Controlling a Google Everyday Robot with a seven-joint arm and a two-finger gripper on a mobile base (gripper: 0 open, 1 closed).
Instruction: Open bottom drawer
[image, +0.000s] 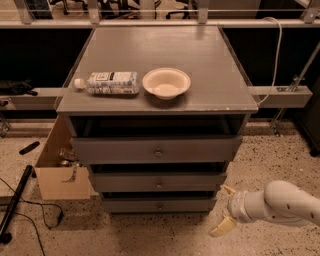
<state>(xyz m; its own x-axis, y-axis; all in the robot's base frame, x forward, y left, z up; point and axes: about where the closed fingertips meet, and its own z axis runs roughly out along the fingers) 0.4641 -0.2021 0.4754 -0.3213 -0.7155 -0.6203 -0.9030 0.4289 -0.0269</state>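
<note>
The bottom drawer (159, 205) is the lowest and thinnest of three grey drawer fronts in a grey cabinet, with a small round knob (160, 205). Its front stands only slightly out from the frame. My gripper (226, 210) is low at the right, just beside the drawer's right end, on a white arm (280, 202) coming in from the right edge. Its two pale fingers (222, 227) are spread apart and hold nothing. It does not touch the knob.
Above are the middle drawer (158, 182) and top drawer (156, 149). On the cabinet top (210, 65) lie a plastic bottle (107, 82) and a cream bowl (166, 83). A cardboard box (57, 167) stands at the left, with cables and a black rod (15, 202) on the speckled floor.
</note>
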